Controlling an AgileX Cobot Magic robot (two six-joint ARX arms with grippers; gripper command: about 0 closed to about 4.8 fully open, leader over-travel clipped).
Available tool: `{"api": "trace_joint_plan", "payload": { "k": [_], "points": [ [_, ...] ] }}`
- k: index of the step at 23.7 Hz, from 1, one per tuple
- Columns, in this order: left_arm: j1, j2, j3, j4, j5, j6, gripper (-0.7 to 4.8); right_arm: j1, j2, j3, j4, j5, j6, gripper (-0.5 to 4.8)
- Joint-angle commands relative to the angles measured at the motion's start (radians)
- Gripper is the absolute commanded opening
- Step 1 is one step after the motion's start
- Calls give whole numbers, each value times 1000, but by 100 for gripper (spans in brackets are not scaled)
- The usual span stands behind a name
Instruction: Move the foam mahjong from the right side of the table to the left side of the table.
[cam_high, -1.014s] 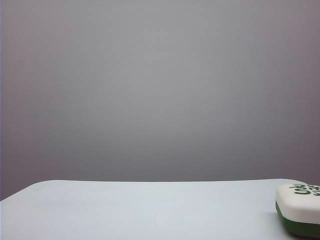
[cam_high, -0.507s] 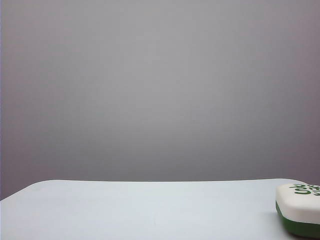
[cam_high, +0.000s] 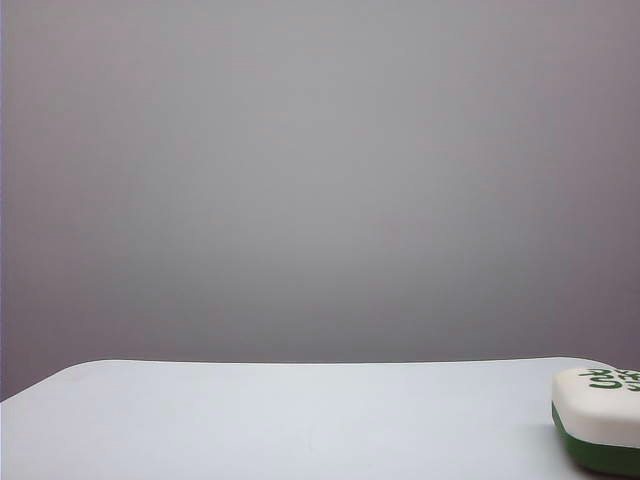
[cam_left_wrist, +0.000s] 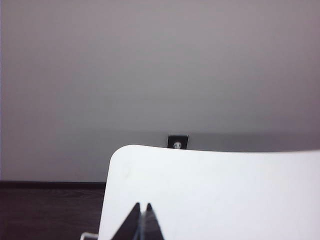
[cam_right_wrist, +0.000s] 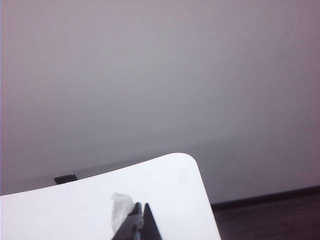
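Foam mahjong (cam_high: 600, 418): sits at the table's (cam_high: 300, 420) right edge, about 4 o'clock in the exterior view, untouched.
Left gripper (cam_left_wrist: 142, 220): fingers together, empty, over the left corner.
Right gripper (cam_right_wrist: 138, 222): fingers together, empty, near the right corner.
Step in hand: reaching; spread the right fingers before descending, straddle the block's sides, squeeze gently since foam likely yields.

The pale grey-white table (cam_high: 300, 420) carries the foam mahjong (cam_high: 600, 418) at its right edge, cream top over green base
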Motion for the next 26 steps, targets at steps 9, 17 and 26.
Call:
{"api": "trace_joint_plan", "payload": {
  "k": [9,17,26],
  "points": [
    [1,446,484,-206,379,347,-5,-5,533,348,38,-132,3,-5],
    [0,503,491,-287,732,355,-5,-167,947,381,68,-415,35,-5],
    [0,549,492,-604,587,388,-5,-210,1223,381,70,-386,64,-5]
  ]
}}
